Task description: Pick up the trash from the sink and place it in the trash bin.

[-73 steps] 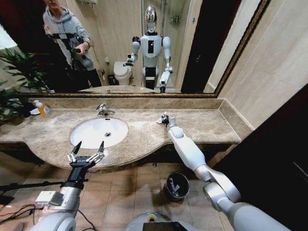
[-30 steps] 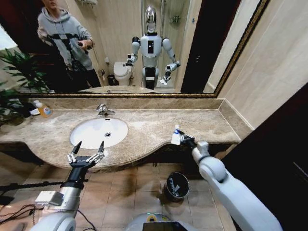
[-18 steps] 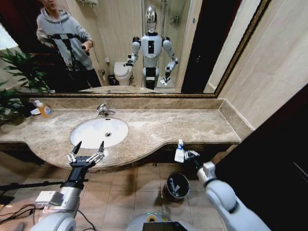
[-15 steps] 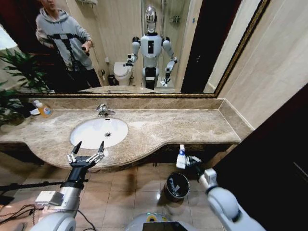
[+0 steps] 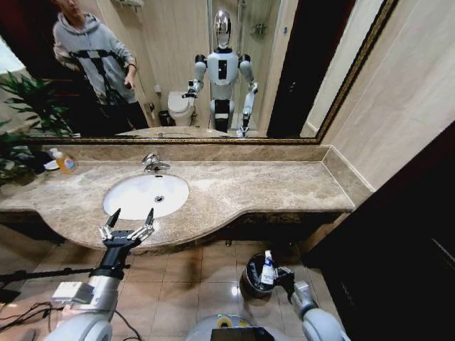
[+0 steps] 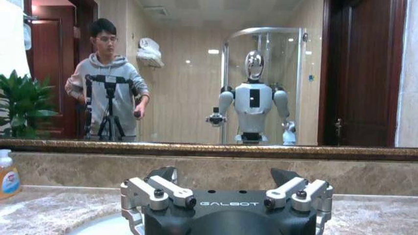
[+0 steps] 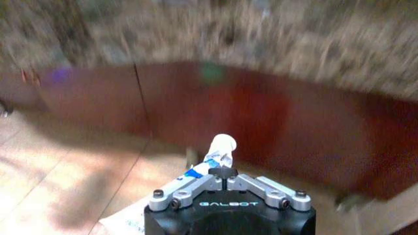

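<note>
Head view: one tube (image 5: 268,268) over one bin (image 5: 253,281)

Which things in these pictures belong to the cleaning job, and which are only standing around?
Belong to the job:
- white tube with blue print, held by the right gripper over the trash bin
- sink
- left gripper, open, at the counter's front edge

Only standing around:
- soap bottle
- faucet
- plant
- mirror
</note>
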